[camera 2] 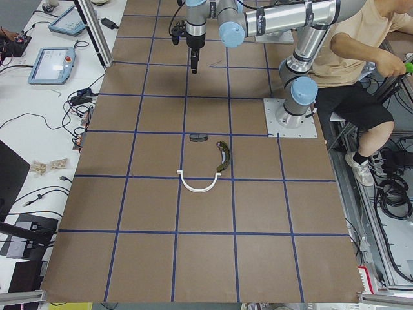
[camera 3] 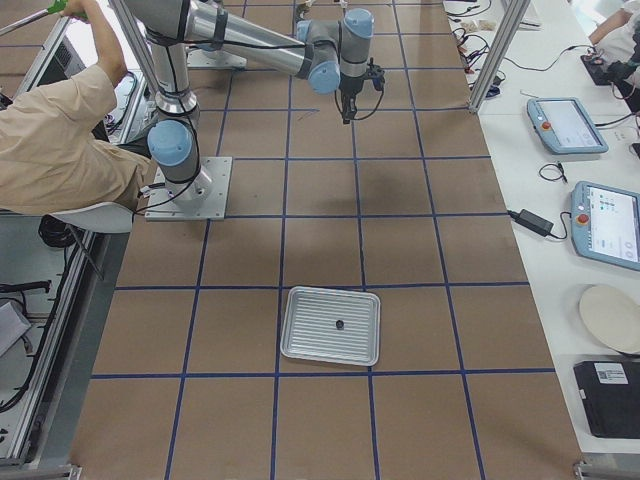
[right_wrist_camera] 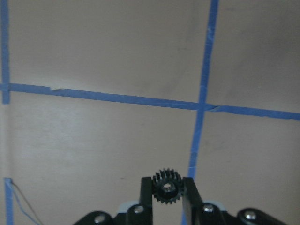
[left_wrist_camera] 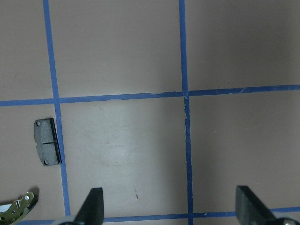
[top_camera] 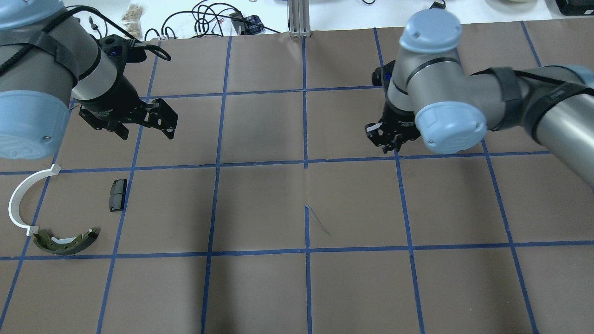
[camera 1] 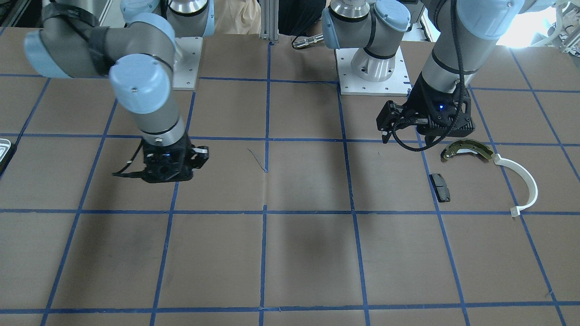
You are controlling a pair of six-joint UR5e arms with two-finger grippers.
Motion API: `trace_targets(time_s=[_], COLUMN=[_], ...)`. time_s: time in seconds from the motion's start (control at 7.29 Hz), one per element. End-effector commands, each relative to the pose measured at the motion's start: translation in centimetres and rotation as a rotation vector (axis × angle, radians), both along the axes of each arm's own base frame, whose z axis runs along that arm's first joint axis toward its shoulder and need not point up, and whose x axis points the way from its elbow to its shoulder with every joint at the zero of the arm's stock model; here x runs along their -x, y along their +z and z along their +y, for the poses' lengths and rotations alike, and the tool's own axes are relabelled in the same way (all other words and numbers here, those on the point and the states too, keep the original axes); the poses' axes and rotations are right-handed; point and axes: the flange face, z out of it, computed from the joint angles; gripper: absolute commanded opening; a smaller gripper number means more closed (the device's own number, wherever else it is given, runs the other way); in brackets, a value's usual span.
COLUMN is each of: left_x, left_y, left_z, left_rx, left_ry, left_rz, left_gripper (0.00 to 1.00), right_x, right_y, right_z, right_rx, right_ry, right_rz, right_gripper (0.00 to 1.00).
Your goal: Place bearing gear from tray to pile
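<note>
- Matte brown paper table (top_camera: 260, 208), gridded with blue tape.
- Small black toothed gear (right_wrist_camera: 167, 186), probably hard metal, pinched in the narrow jaws of the right gripper (top_camera: 386, 138), well away from the ribbed silvery tray (camera 3: 300, 345).
- Pile (camera 2: 223, 157) far across, toward the robot's left: flat black pad (top_camera: 118, 195), curved brass shoe (top_camera: 66, 241), white plastic half-ring (top_camera: 21, 199).
- Left gripper (left_wrist_camera: 171, 201) nearer the pile, jaws wide, empty.

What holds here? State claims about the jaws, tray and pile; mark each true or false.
The right arm's jaws grip a small black toothed gear. True.
The left arm's jaws hold the small black rectangular pad. False: they stand open, empty; the pad lies on the table.
The shallow silvery metal tray is bare. False: one small dark part lies in it.
The curved brass-and-dark metal shoe lies near the white plastic half-ring. True.
</note>
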Motion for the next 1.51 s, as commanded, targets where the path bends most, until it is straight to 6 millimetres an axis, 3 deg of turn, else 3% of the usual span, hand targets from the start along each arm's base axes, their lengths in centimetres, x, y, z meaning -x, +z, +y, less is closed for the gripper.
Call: trace_targets(time_s=[0.0,0.27,0.41,0.55,0.69,0.82,0.96,1.1,1.23,1.37], left_x=[0.0,-0.1,-0.1,-0.3,-0.4,-0.2,0.0,0.3,1.6,5.0], left_y=[-0.1,-0.4,-0.3,-0.5,-0.7,-1.4,-2.2,-2.9,-4.1,-5.4], left_z=[0.0,-0.2,-0.3,-0.1,0.0,0.1,0.4,0.1,0.3,0.8], left_rx=[0.003,-0.004,0.001,-0.012,-0.023,-0.029,-0.036,-0.033,-0.05,-0.065], left_ry=[0.0,0.013,0.015,0.016,0.018,0.016,0.016,0.019,0.041,0.032], left_rz=[-0.001,-0.004,0.003,-0.012,-0.011,-0.009,-0.004,0.001,0.014,0.013], left_gripper=[1.0,1.0,1.0,1.0,1.0,1.0,1.0,1.0,1.0,1.0], right_x=[-11.0,-16.8,-17.6,-17.5,-17.4,-16.3,-13.5,-8.9,-3.3,3.5], right_y=[-3.0,-7.1,-7.3,-7.4,-7.3,-6.4,-4.2,-2.1,0.1,1.3], right_z=[3.7,5.7,6.3,6.2,6.0,4.9,2.8,1.0,-0.9,-2.7], right_rx=[0.016,0.022,0.019,0.02,0.036,0.058,0.08,0.052,0.059,0.065], right_ry=[-0.087,-0.181,-0.174,-0.162,-0.144,-0.106,-0.135,-0.153,-0.104,-0.098], right_rz=[-0.044,-0.071,-0.071,-0.068,-0.066,-0.07,-0.075,-0.057,-0.049,0.014], right_gripper=[0.0,0.0,0.02,0.32,0.97,1.0,1.0,1.0,1.0,1.0])
